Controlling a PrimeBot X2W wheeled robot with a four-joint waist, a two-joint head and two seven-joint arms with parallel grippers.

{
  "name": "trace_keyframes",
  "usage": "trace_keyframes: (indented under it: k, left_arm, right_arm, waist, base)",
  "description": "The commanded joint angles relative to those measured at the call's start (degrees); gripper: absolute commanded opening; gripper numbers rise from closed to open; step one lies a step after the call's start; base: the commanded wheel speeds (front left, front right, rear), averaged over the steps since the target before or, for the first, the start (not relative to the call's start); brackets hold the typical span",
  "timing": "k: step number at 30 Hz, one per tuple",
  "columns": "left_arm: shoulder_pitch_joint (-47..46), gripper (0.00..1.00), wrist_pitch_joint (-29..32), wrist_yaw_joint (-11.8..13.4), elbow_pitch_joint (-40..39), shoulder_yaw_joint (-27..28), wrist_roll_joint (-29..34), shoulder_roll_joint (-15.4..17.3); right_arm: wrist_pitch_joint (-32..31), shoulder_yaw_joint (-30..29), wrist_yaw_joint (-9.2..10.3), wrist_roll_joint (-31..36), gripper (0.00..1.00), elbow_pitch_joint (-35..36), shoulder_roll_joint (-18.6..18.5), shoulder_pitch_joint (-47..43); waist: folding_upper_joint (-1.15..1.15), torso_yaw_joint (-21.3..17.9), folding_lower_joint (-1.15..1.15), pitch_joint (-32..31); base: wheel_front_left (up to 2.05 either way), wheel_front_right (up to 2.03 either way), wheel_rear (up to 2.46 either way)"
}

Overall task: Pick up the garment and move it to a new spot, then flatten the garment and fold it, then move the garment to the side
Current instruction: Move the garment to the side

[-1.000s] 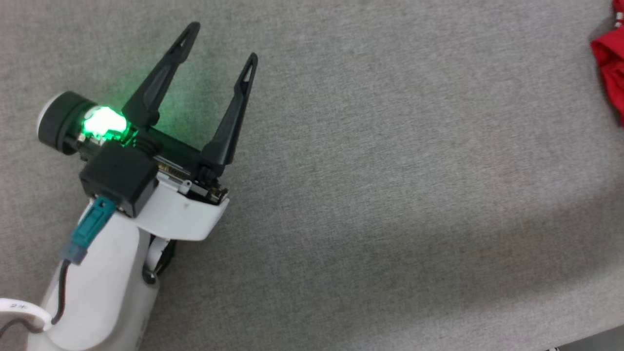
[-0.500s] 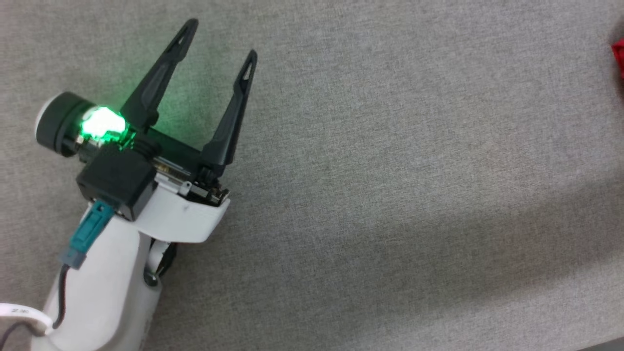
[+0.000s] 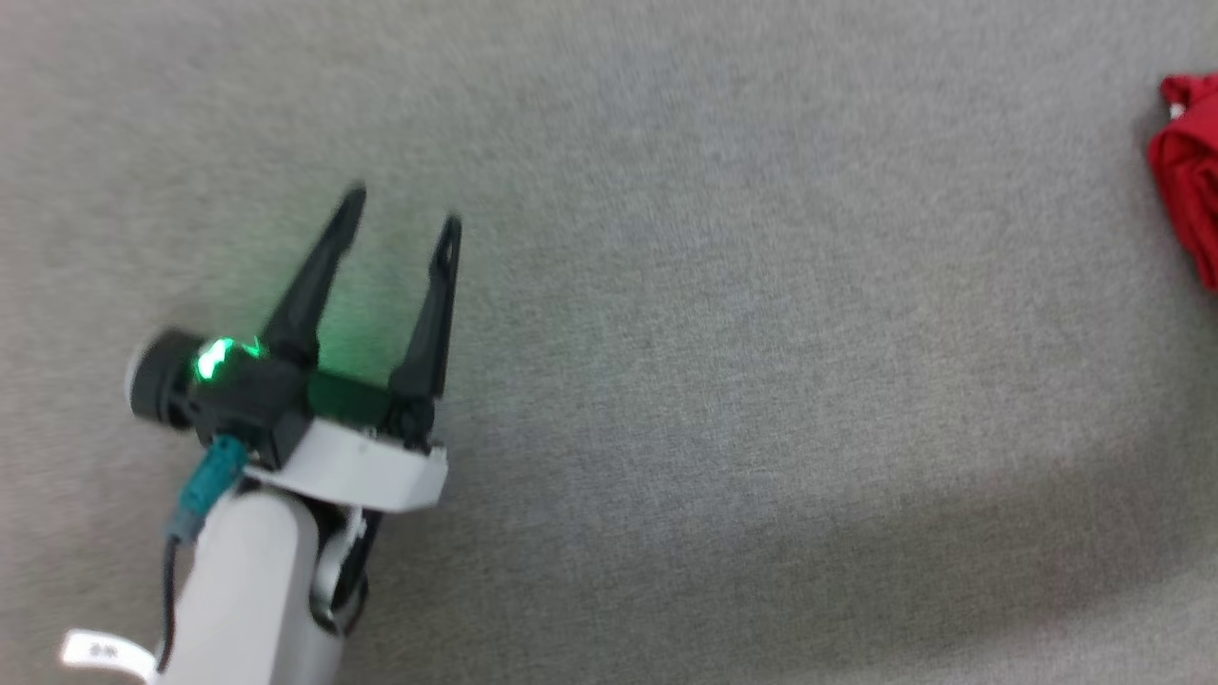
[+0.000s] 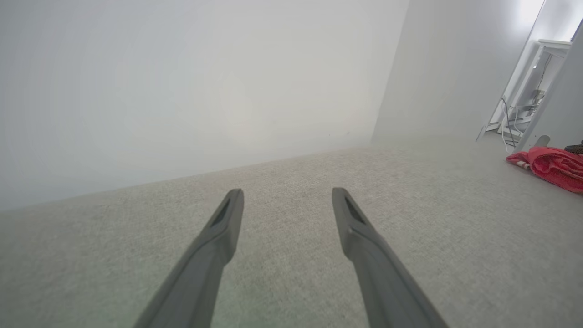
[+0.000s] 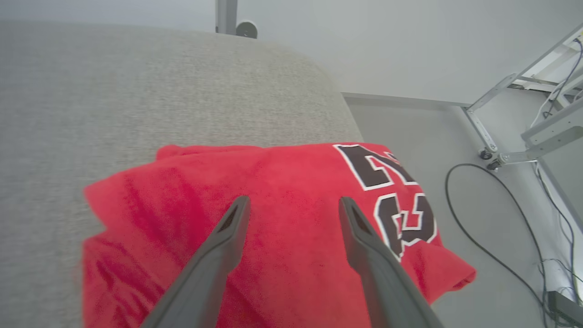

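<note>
The garment is bunched at the tabletop's right edge, directly beneath the right end effector, which is spread and empty. The left end effector, likewise spread, is well apart.

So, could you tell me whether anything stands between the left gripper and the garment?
Nothing visible does: bare grey surface lies between the open left gripper and the garment at the far right.
</note>
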State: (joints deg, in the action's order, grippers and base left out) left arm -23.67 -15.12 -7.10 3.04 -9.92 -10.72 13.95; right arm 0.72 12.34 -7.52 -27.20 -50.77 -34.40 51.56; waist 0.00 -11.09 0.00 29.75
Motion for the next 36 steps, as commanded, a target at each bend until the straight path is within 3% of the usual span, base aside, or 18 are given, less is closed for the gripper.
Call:
trace_keyframes:
  k: [1, 10, 19, 27, 36]
  left_arm:
    - [1.28, 1.0, 0.03, -0.03, 0.46, 0.31, -0.41, -0.47]
    - [8.97, 1.0, 0.04, -0.24, 5.75, 5.27, -1.73, -3.23]
    - [14.79, 1.0, 0.04, -0.35, 11.45, 10.39, -2.52, -4.94]
    - [18.52, 1.0, 0.04, -0.38, 11.69, 12.31, -2.87, -5.02]
    - [22.52, 1.0, 0.04, -0.4, 9.22, 13.35, -2.1, -5.43]
  right_arm:
    - [0.54, 0.95, 0.06, -0.99, 1.0, 0.58, 0.41, -1.71]
    - [8.73, 8.53, 0.06, -7.05, 1.0, 8.47, 3.16, -12.17]
    - [13.13, 15.21, 0.06, -10.96, 1.0, 14.11, 6.35, -18.6]
    - [14.39, 13.47, 0.05, -11.17, 1.0, 16.95, 9.2, -20.78]
    - [14.48, 8.9, 0.05, -7.0, 1.0, 23.43, 10.61, -27.02]
  waist:
    - [0.0, 2.83, 0.0, -5.15]
    - [0.0, 6.81, 0.0, -13.29]
    - [0.0, 9.56, 0.0, -21.17]
    - [0.0, 11.23, 0.0, -26.48]
    - [0.0, 12.27, 0.0, -29.81]
  base:
    - [0.0, 0.0, 0.0]
    - [0.0, 0.0, 0.0]
    - [0.0, 0.0, 0.0]
    - [0.0, 0.0, 0.0]
    - [0.0, 0.0, 0.0]
